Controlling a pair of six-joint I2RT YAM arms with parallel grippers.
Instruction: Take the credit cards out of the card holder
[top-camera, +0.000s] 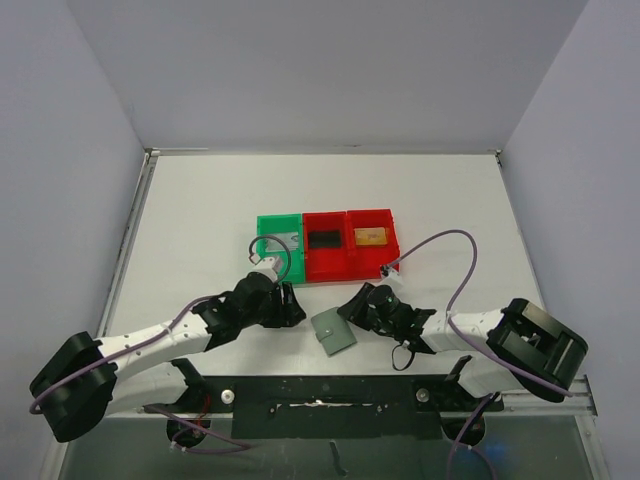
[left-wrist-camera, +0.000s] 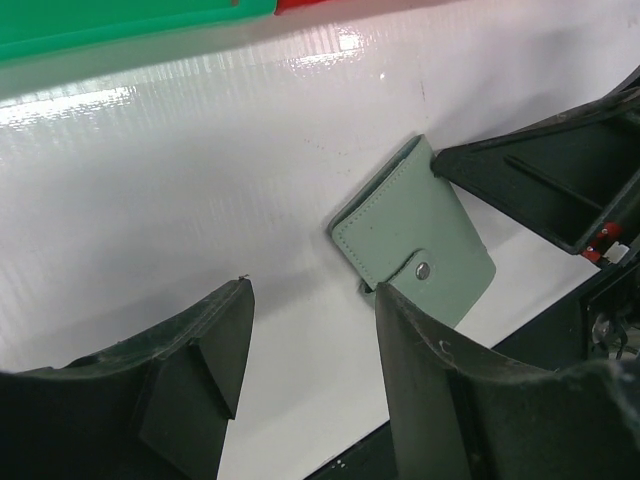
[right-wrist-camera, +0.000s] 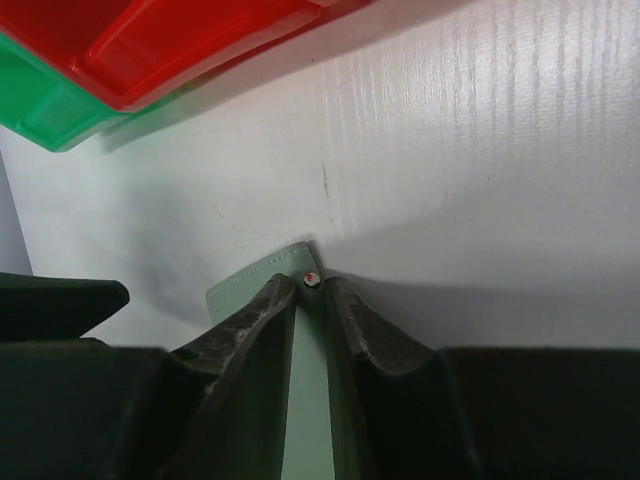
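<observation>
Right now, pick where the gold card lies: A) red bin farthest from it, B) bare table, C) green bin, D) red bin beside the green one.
A: the gold card lies in the outer red bin, beyond the one holding the black card.

No text, brand, number or sign is legible anywhere; the card holder (top-camera: 333, 331) is unmarked; the credit cards (top-camera: 369, 236) in the bins (top-camera: 340, 268) are too small to read.

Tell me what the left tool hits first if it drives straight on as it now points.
Most likely the card holder: it lies just ahead of one finger of the open left tool, while the gap itself aims at bare table. Depth is unclear.
</observation>
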